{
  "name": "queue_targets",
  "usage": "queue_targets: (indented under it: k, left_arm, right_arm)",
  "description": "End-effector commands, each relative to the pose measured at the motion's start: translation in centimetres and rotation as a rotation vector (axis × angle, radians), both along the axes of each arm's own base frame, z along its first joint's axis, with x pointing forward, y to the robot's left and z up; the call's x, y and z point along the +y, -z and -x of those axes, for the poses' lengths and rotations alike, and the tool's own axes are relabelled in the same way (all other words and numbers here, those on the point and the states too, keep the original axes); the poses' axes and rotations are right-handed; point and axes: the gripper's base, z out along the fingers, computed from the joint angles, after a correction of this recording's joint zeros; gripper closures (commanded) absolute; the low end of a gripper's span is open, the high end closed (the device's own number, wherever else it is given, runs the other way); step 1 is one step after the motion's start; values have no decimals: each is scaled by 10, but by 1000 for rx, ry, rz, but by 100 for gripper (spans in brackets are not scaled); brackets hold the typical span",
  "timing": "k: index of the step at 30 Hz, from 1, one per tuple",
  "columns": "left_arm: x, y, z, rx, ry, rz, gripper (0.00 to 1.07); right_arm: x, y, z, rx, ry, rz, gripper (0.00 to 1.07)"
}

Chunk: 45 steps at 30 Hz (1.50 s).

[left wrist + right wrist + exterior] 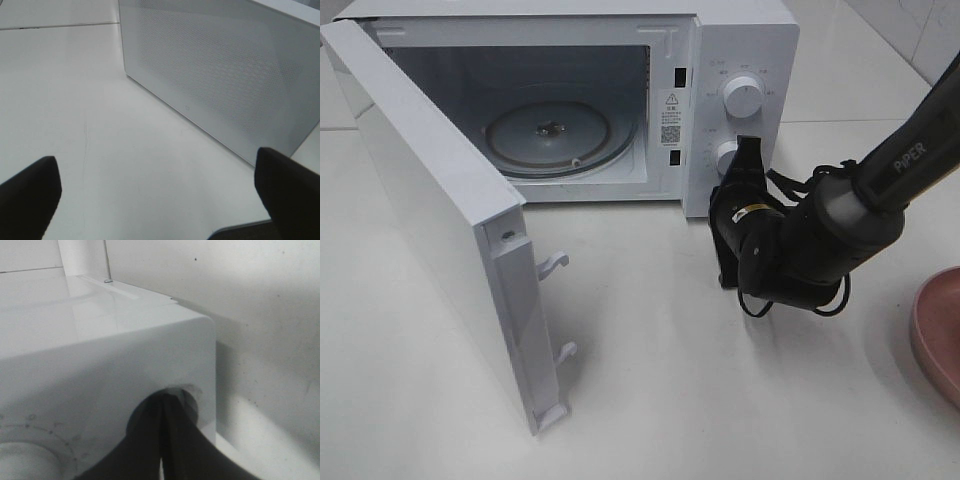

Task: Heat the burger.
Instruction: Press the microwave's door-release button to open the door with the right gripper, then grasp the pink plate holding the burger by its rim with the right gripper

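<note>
Tabletop (670,400) of smooth, faintly glossy white fills the scene, crossed by thin seams. Behind it stands a pale wall (270,315) flecked with small dark specks. A boxy white microwave (740,40) with rounded corners sits at the back. Its door (430,220) is swung wide toward the left, and two white latch hooks (552,264) jut from its free edge. In the left wrist view the door's outer face shows a fine dotted mesh panel. Inside the grey cavity lies a round, clear glass turntable (555,140) with a raised rim. The control panel carries two round white dials, an upper knob (743,97) ringed by printed ticks and a lower knob (725,158) beneath it. At the right edge of the high view a round matte pink plate (935,330) is cut off by the frame. The burger shows in none of the views, so its place cannot be told. The black arm (880,190) marked PIPER reaches in from the right. The right gripper (748,150) has its dark fingers pressed together, their tips at the lower knob. They pinch nothing that can be seen. The left gripper (157,175) hangs above bare tabletop beside the door, its two dark fingers (30,195) spread wide, holding and touching nothing.
</note>
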Motion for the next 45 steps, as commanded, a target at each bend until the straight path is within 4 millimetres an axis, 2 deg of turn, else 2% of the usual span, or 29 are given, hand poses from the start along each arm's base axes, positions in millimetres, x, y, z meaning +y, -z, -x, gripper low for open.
queue_targets:
  k: [1,14,19,30,39,43,45]
  left_arm:
    - [0,0,3,-34,0,8,9]
    - [0,0,3,-34,0,8,9]
    - [0,0,3,-34,0,8,9]
    - [0,0,3,-34,0,8,9]
    - [0,0,3,-34,0,8,9]
    - [0,0,3,-34,0,8,9]
    - [0,0,3,-34,0,8,9]
  right_arm:
    - [2,-17,-12,-120,-26,17,107]
    - [-5,-17,8,23,-71,40,107]
    - [-5,-18,16,106,-138,98,107]
    - [-2,-32,20,138,-226,175,107]
    - [-8,-42,40,211,-379,324,107]
    - [-9,-51,50,219,-509,441,107]
    - [-6,-61,56,208,-648,552,107]
